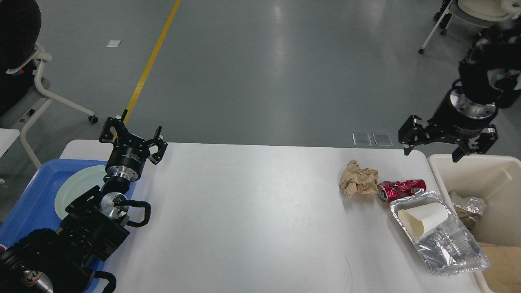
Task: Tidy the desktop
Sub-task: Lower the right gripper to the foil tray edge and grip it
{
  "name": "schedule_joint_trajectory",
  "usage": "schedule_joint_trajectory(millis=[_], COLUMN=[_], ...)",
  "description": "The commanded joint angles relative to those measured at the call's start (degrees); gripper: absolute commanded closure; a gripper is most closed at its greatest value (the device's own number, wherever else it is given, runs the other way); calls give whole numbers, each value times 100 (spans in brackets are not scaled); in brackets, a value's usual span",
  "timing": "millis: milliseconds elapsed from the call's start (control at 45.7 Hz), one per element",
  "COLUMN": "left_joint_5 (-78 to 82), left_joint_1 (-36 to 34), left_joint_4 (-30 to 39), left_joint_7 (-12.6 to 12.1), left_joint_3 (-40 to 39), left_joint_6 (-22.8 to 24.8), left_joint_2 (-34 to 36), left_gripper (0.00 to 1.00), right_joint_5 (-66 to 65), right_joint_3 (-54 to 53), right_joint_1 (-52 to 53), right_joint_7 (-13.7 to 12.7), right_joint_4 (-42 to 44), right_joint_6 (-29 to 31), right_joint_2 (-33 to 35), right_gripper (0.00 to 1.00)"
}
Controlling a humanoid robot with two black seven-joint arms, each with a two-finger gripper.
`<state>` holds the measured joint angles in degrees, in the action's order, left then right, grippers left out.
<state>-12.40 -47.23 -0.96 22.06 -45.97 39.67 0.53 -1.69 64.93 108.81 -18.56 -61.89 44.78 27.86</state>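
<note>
The white desktop [252,211] fills the middle of the head view. On its right side lie a crumpled brown paper ball [359,179], a crushed red can [401,189] and a foil tray [439,234] with a white paper cup [423,219] lying in it. My left gripper [132,136] is open and empty, held above the desktop's far left corner. My right gripper [447,146] is open and empty, raised above the far rim of the cream bin [504,171].
A blue tray [30,203] with a pale green plate [81,187] sits at the left edge under my left arm. The cream bin holds crumpled foil [468,205] and brown paper. Chairs stand on the floor at far left and far right.
</note>
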Motion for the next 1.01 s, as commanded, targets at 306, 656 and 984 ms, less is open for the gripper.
schedule_joint_trajectory(millis=[306,656,984], left_joint_5=[0,0,0], left_joint_1=[3,3,3], left_joint_4=[0,0,0], left_joint_7=[0,0,0], left_joint_3=[0,0,0], left_joint_6=[-3,-3,-3], left_joint_2=[0,0,0], left_gripper=[3,3,3], right_joint_5=[11,55,46], right_joint_3=[-717,-2775,-2906], right_joint_1=[-2872,-4763,-5299], right_joint_7=[11,2,37], right_joint_4=[256,572,1029], right_joint_6=[-356,-1674,-2685], right_joint_2=[1872,2021,1494], right_gripper=[0,0,0])
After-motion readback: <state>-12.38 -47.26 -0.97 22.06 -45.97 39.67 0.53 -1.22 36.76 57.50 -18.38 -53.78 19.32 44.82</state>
